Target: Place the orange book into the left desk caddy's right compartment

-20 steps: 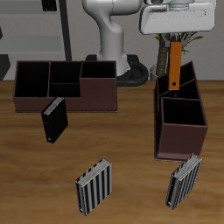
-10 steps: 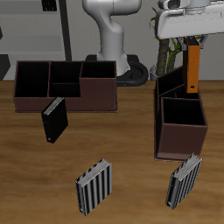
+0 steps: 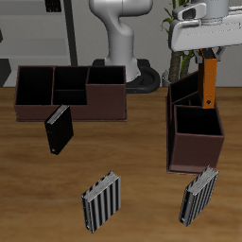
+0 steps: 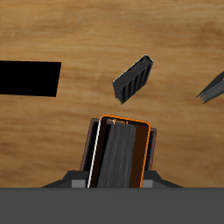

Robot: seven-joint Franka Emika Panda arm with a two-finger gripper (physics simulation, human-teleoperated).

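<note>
My gripper (image 3: 207, 59) is shut on the top of the orange book (image 3: 209, 85), which hangs upright and nearly vertical. The book's lower end is over the far part of the right desk caddy (image 3: 177, 142), a dark brown box with black compartments, close to its outer wall. The caddy's large near compartment (image 3: 198, 123) lies just in front of the book. In the wrist view the gripper (image 4: 122, 159) clamps the orange book (image 4: 121, 153), seen end-on with its pale page edge, above the wooden table.
A second dark caddy (image 3: 71, 92) stands at the back of the table. A black book (image 3: 59, 129) stands in front of it. Two grey-and-black striped books (image 3: 102, 201) (image 3: 198, 195) stand near the front edge and also show in the wrist view (image 4: 133, 79) (image 4: 213, 85).
The gripper has carried the orange book sideways from over the caddy's inner side toward its outer wall, and slightly lower. Nothing else has moved.
</note>
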